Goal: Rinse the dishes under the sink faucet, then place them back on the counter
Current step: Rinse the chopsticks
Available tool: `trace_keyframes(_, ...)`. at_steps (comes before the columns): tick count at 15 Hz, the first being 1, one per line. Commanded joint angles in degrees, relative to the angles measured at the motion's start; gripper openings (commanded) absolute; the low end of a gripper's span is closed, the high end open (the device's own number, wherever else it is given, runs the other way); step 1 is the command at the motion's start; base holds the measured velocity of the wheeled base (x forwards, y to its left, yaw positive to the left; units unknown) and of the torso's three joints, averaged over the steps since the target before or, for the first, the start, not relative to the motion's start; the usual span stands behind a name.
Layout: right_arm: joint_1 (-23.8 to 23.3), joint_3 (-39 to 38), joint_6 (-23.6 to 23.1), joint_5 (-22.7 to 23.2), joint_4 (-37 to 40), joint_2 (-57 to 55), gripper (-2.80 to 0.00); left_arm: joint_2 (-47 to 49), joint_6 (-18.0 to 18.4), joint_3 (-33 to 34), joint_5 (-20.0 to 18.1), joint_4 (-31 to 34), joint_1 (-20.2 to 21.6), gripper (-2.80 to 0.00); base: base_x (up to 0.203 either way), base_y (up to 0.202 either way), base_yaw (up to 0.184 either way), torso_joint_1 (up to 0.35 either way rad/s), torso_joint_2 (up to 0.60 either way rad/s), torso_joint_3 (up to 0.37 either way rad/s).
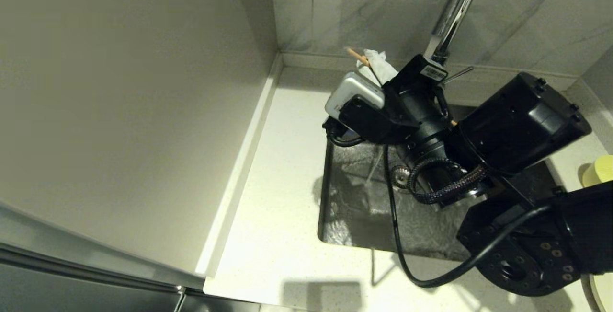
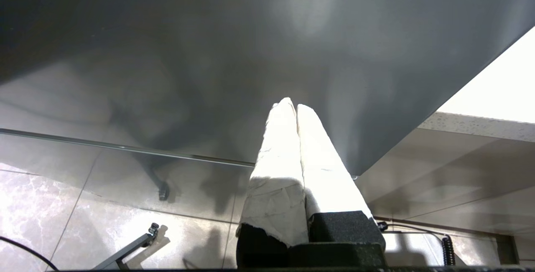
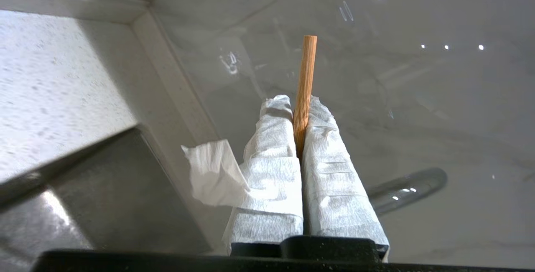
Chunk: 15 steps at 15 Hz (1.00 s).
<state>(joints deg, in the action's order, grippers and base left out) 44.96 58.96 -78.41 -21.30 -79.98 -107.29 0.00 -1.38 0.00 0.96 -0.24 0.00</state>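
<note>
Right gripper [image 3: 301,117] is up by the faucet [image 1: 452,15] at the back of the sink [image 1: 354,216], fingers clamped on a chopstick [image 3: 304,84]. Bowl [image 1: 598,170] sits on the tabletop [image 1: 278,182]. Left gripper [image 2: 296,109] hangs parked, fingers pressed together, empty.

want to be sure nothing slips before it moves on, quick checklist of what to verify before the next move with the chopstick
1. Grip: right gripper has its fingers shut on the chopstick: ok.
2. Chopstick count: only one stick shows between the fingers; where the second is: cannot tell.
3. Rinse position: the gripper is up by the faucet, over the back of the sink: ok.
4. Water running: a thin stream seems to fall into the sink: ok, though faint.
5. Set-down spot: the counter left of the sink looks bare: ok.
6. Left gripper: parked low, away from the sink, fingers shut, empty: ok.
</note>
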Motion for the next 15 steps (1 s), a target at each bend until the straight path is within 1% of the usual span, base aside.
trace_keyframes(1,0.76,1.04,-0.51,-0.15,-0.5,-1.42,-2.8,-0.09,-0.03,0.0,0.0,-0.02,0.0,-2.8,0.0,0.0,0.0,0.0,0.0,0.0)
trace_keyframes(5,1.8,2.1,-0.72,-0.15,-0.44,-2.13,-2.8,-0.09,-0.03,0.0,0.0,-0.02,0.0,-2.8,0.0,0.0,0.0,0.0,0.0,0.0)
trace_keyframes(10,3.16,5.53,-1.0,-0.31,0.09,-3.67,-2.8,-0.09,-0.03,0.0,0.0,-0.02,0.0,-2.8,0.0,0.0,0.0,0.0,0.0,0.0)
trace_keyframes(15,4.0,6.69,-1.29,-0.34,0.79,-4.15,-2.8,-0.09,-0.03,0.0,0.0,-0.02,0.0,-2.8,0.0,0.0,0.0,0.0,0.0,0.0)
